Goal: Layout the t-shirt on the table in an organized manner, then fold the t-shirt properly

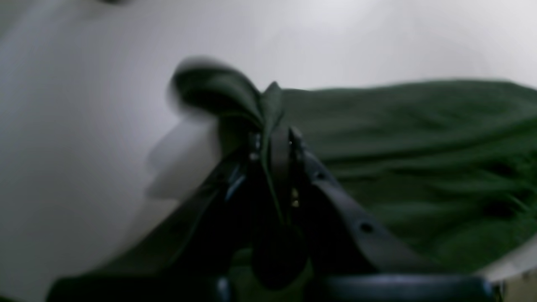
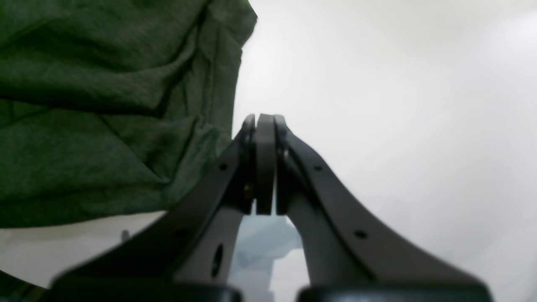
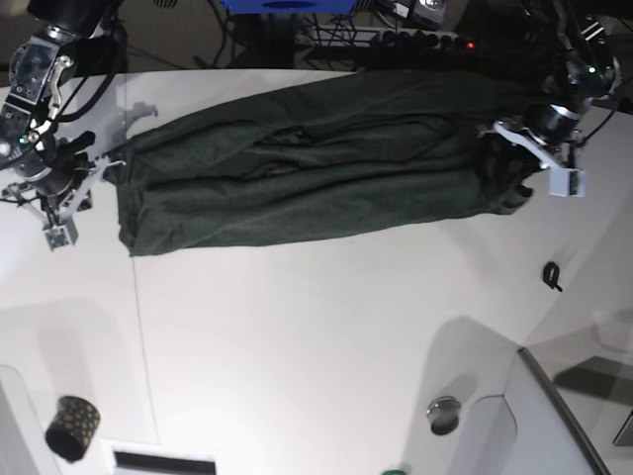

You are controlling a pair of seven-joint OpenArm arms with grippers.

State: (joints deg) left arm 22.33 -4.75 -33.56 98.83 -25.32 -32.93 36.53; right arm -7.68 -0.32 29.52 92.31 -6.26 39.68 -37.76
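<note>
The dark green t-shirt [image 3: 316,163] lies stretched in a long, wrinkled band across the far half of the white table [image 3: 316,336]. At its right end in the base view, my left gripper [image 3: 514,168] is shut on a bunched fold. The left wrist view shows the cloth [image 1: 235,92] pinched between the black fingers [image 1: 319,176] of that gripper [image 1: 275,134] and lifted a little. At the shirt's other end, my right gripper [image 3: 99,163] is shut with nothing between its pads. In the right wrist view it [image 2: 265,121] hovers over bare table, just beside the shirt's edge [image 2: 126,105].
A small black clip [image 3: 551,275] lies on the table near the right. A dark patterned cup [image 3: 72,427] stands at the front left and a round metal fitting [image 3: 444,416] at the front right. Cables and a power strip [image 3: 396,38] run behind the far edge.
</note>
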